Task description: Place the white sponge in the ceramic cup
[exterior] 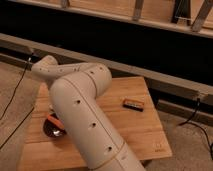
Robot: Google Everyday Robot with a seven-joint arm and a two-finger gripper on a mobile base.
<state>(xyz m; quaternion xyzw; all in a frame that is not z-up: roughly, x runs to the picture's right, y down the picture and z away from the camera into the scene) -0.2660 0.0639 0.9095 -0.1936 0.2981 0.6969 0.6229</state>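
Progress: no white sponge showed in the ceramic cup [49,132], so the placing looked not yet done; whether the sponge had been picked up could not be judged
Ceramic cup: dark and glossy, on the near left part of the wooden table [142,135], partly covered by the arm
Orange stick: lay just at the far edge of the cup, touching or overlapping its rim
Arm: the bulky pale arm [85,107] rose from the near right, bent at the elbow and reached left over the table
Gripper: hidden behind the arm, probably low on the left near the cup; it stood part open, and whether it held anything could not be told
White sponge: not visible anywhere, so its place relative to the gripper was unknown
Black-and-orange bar: flat on the table's far right [134,104], well apart from the cup
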